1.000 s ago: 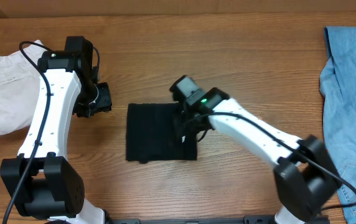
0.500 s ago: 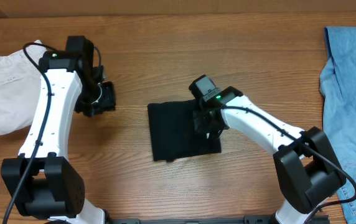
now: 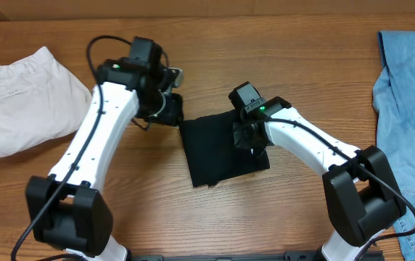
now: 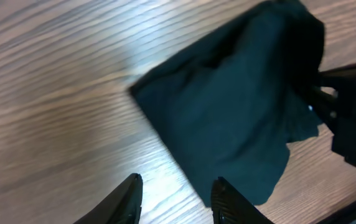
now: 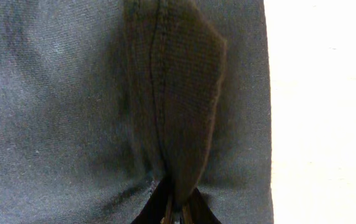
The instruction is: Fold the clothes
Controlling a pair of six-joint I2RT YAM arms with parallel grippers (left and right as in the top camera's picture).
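Lying mid-table, slightly rotated: folded black garment point(image 3: 215, 152). Right gripper point(image 5: 173, 200) sits on its right edge, fingers pressed together on a raised ridge of the fabric, with a seam visible in the pinch. Left gripper point(image 4: 177, 190) hovers just off the garment's upper-left corner, 2 fingers spread with nothing between them, over the bare wood table point(image 3: 302, 65). White garment point(image 3: 19, 98) at far left, denim point(image 3: 407, 109) at far right, both well apart from the black one.
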